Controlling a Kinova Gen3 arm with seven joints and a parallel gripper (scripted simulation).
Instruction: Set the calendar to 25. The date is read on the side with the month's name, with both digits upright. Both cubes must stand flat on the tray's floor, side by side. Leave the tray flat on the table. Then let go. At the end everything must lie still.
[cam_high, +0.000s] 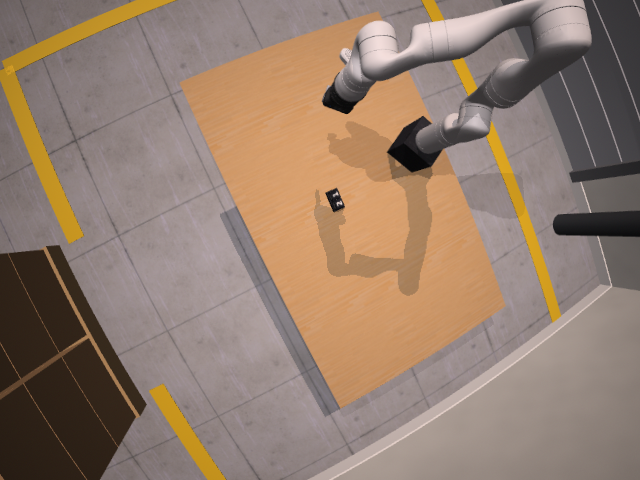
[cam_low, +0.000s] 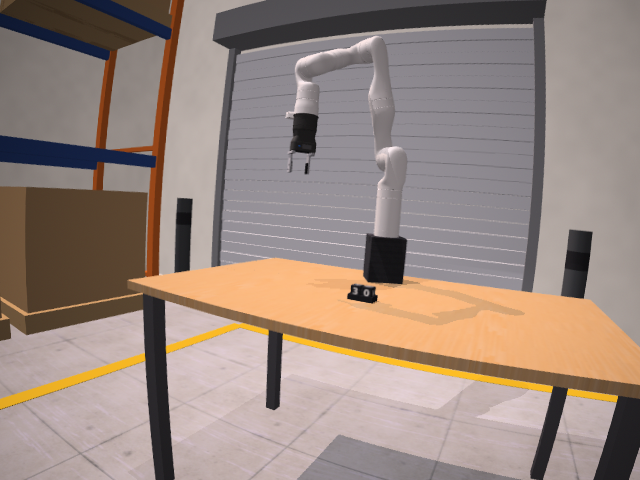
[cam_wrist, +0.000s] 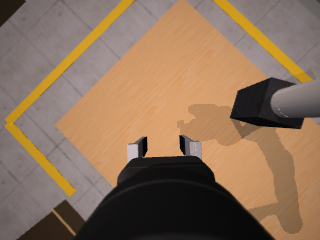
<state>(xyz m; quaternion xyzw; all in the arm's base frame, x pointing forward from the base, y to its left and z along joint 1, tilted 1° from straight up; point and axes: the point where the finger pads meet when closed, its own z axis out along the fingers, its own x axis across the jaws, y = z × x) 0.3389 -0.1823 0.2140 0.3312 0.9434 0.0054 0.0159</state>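
the table (cam_low: 289, 302) has a pale wood-grain top with a soft satin sheen, on matt dark legs. the arm (cam_low: 382, 118) looks like smooth white plastic, slightly glossy, and stands on a matt black pedestal (cam_low: 373, 273). the gripper (cam_low: 298, 166) is matt black with pale grey fingers. the calendar cubes (cam_low: 361, 292) are matt black with white digits. the floor (cam_low: 82, 434) looks like rough grey concrete slabs.
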